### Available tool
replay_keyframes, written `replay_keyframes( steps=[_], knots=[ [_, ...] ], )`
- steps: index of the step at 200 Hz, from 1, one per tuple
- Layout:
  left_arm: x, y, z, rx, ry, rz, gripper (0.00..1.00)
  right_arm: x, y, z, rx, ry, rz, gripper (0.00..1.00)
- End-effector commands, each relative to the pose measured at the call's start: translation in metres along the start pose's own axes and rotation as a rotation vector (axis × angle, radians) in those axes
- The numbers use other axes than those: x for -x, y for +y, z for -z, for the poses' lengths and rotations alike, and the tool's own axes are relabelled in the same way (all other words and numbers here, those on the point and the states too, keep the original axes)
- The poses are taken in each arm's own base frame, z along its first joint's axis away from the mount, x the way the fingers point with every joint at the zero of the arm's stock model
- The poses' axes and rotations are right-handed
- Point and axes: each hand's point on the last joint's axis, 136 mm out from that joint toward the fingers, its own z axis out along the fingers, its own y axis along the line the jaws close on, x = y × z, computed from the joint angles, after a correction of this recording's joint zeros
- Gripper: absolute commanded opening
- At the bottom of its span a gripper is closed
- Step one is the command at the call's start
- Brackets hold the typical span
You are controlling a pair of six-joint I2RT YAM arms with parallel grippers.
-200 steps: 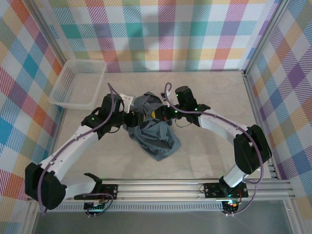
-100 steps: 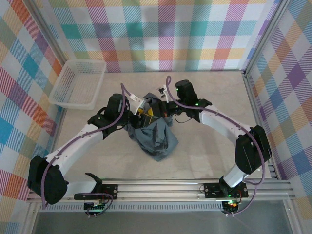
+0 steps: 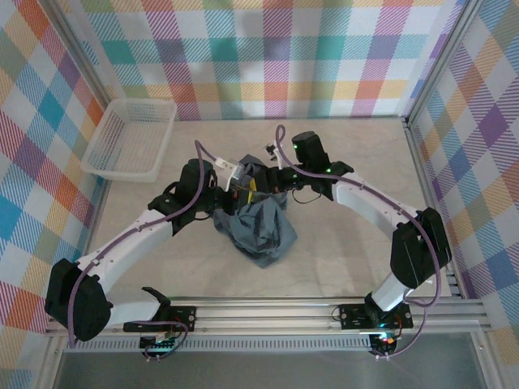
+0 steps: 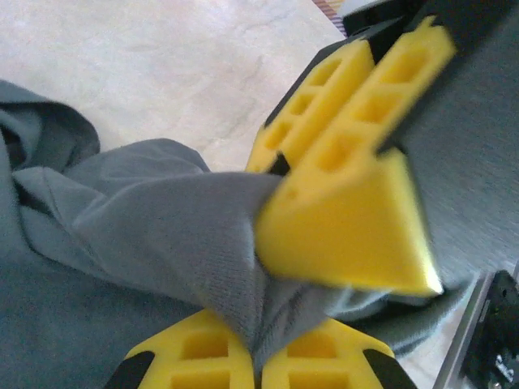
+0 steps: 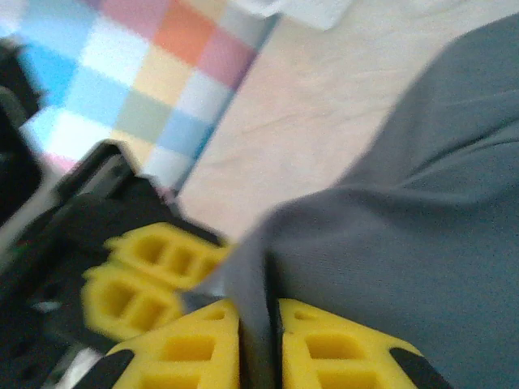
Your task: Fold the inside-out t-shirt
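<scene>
Near the centre of the top view, my two pincers meet almost tip to tip over the upper end of the inside-out t-shirt (image 3: 261, 231), a wrinkled slate blue-grey heap on the pale worktop (image 3: 332, 259). My left pincer (image 3: 236, 194) reaches in from the left and my right pincer (image 3: 256, 186) from the upper right. The cloth rises to them in a peak and the rest bunches toward the lower middle of the frame.

At the bottom edge of the left wrist view, my left pincer (image 4: 259, 361) is clenched on a ridge of the fabric, yellow fingers pressing it from both sides. Just above it, my right pincer (image 4: 280, 166) bites the cloth too.

At the bottom of the right wrist view, my right pincer (image 5: 258, 344) grasps a thin pleat of the shirt in the narrow slot between its pads, with my left pincer (image 5: 142, 279) just beside it at lower left.

A white lattice basket (image 3: 134, 104) sits well apart at the upper left of the top view.
</scene>
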Motion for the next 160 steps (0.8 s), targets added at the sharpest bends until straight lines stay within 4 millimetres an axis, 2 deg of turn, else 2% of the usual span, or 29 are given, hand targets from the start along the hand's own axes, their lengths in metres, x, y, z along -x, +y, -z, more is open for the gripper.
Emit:
replay_keyframes(
  steps=[1,14,36,51,75,99,121,130,139,148,160],
  knots=[
    [0.012,-0.005,0.003,-0.017,0.007,0.195,0.0,-0.011,-0.1,0.034,-0.438,-0.068,-0.199,0.24],
    [-0.002,0.004,-0.006,0.035,0.106,0.341,0.0,-0.011,-0.092,0.046,-0.442,-0.115,-0.166,0.31],
    [-0.025,0.017,-0.019,0.108,0.222,0.521,0.0,-0.017,-0.064,0.073,-0.438,-0.214,-0.109,0.39],
    [-0.024,0.014,-0.024,0.089,0.228,0.562,0.0,-0.028,-0.034,0.084,-0.445,-0.275,-0.02,0.39],
    [-0.014,0.014,-0.027,0.086,0.202,0.593,0.0,-0.047,0.022,0.073,-0.312,-0.371,0.056,0.35],
    [-0.004,0.015,-0.026,0.11,0.201,0.595,0.0,-0.055,0.051,0.041,-0.151,-0.379,0.029,0.34],
    [0.004,0.008,-0.029,0.075,0.205,0.616,0.0,-0.047,0.051,0.006,-0.114,-0.336,0.027,0.35],
    [0.007,0.005,-0.029,0.06,0.205,0.624,0.0,-0.044,0.04,-0.005,-0.149,-0.34,0.012,0.35],
    [0.009,0.004,-0.028,0.059,0.206,0.632,0.0,-0.042,0.022,-0.009,-0.219,-0.353,-0.035,0.35],
    [0.01,0.002,-0.025,0.06,0.208,0.634,0.0,-0.04,0.013,-0.011,-0.252,-0.374,-0.027,0.36],
    [0.01,0.0,-0.022,0.055,0.204,0.637,0.0,-0.039,0.002,-0.012,-0.306,-0.386,0.016,0.43]
  ],
)
